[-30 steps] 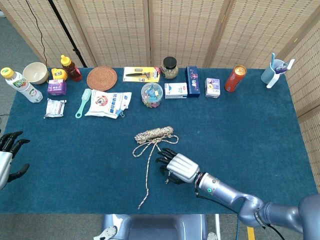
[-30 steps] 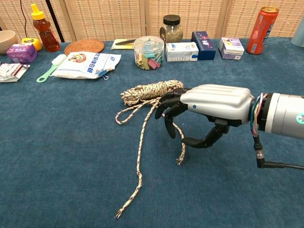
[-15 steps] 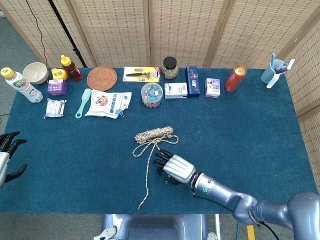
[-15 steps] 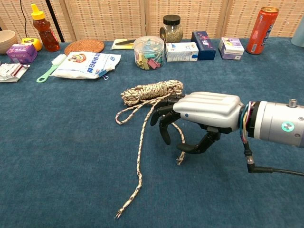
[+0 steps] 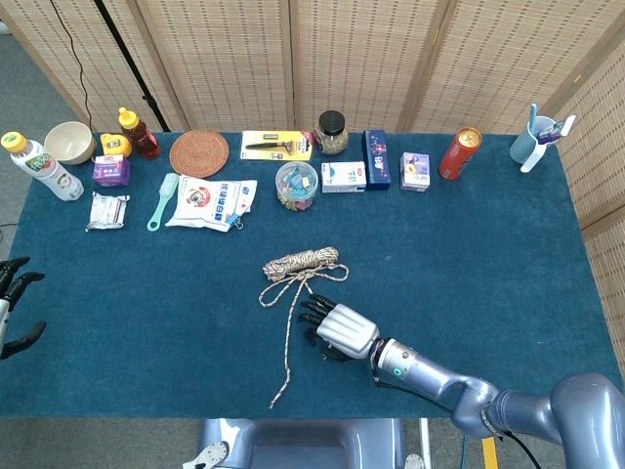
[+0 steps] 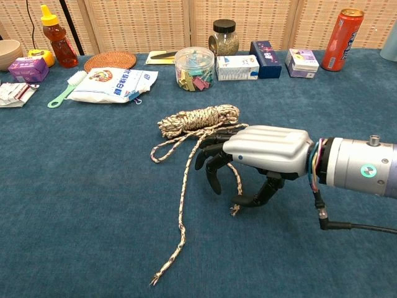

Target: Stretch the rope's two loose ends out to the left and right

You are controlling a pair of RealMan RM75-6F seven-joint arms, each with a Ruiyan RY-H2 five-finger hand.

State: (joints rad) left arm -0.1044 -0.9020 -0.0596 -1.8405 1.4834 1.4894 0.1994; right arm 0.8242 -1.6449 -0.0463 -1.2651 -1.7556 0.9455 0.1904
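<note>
Since a second ago the right hand [image 6: 263, 152] has been sliding leftward and lower over the short loose end of the rope [image 6: 197, 118], while the left hand [image 5: 12, 303] has been drawing back toward the table's left edge, now showing only as dark fingers at the border of the head view. Right-hand fingers [image 6: 211, 162] are curling downward, tips pointing at the blue tablecloth [image 6: 87, 186], with the thumb bending in beneath the palm; the short rope end is running down between the fingers and the thumb and finishing just beside the thumb tip, but whether anything is actually gripping it cannot be told from either view. Just beyond the fingertips the coiled bundle of the rope is lying on the cloth, and to the left of the fingers the long loose end is trailing toward the near table edge, its frayed tip well apart from the hand. Left-hand fingers are spreading apart with nothing in them. Far past the right fingers, along the back of the table, a clear tub of clips [image 6: 191, 67], a white packet [image 6: 111, 85] and a red can [image 6: 342, 30] are standing in a row
</note>
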